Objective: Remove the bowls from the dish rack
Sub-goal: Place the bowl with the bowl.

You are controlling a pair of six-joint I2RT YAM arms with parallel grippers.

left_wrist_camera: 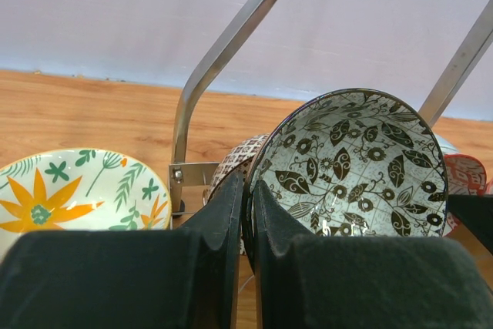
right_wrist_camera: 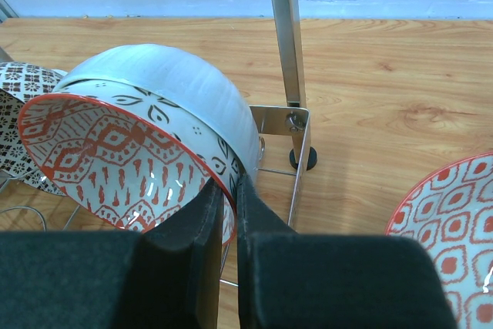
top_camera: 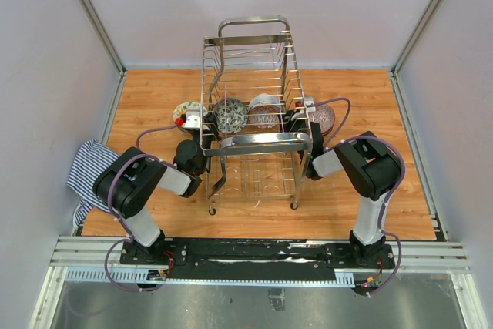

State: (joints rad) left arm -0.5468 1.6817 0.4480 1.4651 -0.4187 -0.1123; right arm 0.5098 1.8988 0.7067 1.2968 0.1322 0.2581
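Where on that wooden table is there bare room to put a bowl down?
Bare wood shows in the far left corner, between the back wall and the floral bowl, and in the far right corner beyond the red-patterned bowl. Crowded: tight against both sides of the dish rack, where those bowls and the arms sit.

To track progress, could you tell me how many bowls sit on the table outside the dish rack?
2: the floral bowl left of the dish rack, the red-patterned bowl right of it; more may be hidden from view.
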